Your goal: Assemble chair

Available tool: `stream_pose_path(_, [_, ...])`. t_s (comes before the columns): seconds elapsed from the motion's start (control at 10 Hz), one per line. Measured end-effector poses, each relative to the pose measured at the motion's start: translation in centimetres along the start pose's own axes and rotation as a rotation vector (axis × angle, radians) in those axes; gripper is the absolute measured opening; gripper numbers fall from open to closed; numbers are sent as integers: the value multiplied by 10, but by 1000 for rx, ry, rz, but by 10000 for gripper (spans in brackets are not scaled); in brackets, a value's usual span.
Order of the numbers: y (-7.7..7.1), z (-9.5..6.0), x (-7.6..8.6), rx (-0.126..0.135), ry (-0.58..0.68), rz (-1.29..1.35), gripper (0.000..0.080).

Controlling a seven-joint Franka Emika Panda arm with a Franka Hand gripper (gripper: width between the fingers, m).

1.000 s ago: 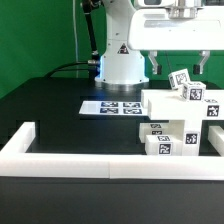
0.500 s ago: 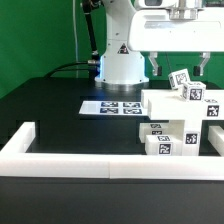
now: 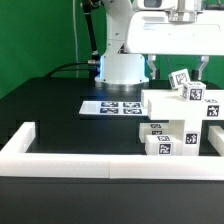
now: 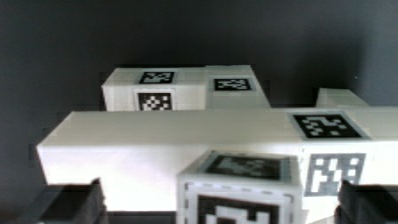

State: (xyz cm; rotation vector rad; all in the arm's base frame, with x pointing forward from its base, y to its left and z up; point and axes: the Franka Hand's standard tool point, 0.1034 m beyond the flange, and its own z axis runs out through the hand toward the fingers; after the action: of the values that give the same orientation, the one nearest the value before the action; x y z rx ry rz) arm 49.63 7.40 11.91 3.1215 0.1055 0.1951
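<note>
The white chair parts stand in a cluster at the exterior view's right, each carrying black-and-white tags. A small tagged post sticks up tilted from the top of the cluster. My gripper hangs just above that post, open, with a dark finger on each side. In the wrist view the small tagged post lies between my fingertips, and nothing touches it. Beyond it lie a wide white block and a second tagged block.
The marker board lies flat on the black table next to the parts, on the exterior view's left. A long low white barrier wall runs along the near edge. The arm's white base stands behind, before a green backdrop.
The gripper has shifted slightly over the parts, still open. The parts have not moved.
</note>
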Motion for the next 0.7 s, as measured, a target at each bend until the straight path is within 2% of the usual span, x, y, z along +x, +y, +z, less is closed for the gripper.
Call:
stream_pose_path(0.2, [0, 0, 0, 0, 0, 0, 649])
stream_pose_path(0.3, [0, 0, 0, 0, 0, 0, 540])
stream_pose_path(0.4, [0, 0, 0, 0, 0, 0, 370])
stream_pose_path(0.5, [0, -1, 2, 1, 5, 0, 370])
stream_pose_path(0.6, [0, -2, 3, 1, 12, 0, 291])
stream_pose_path(0.7, [0, -2, 3, 1, 12, 0, 291])
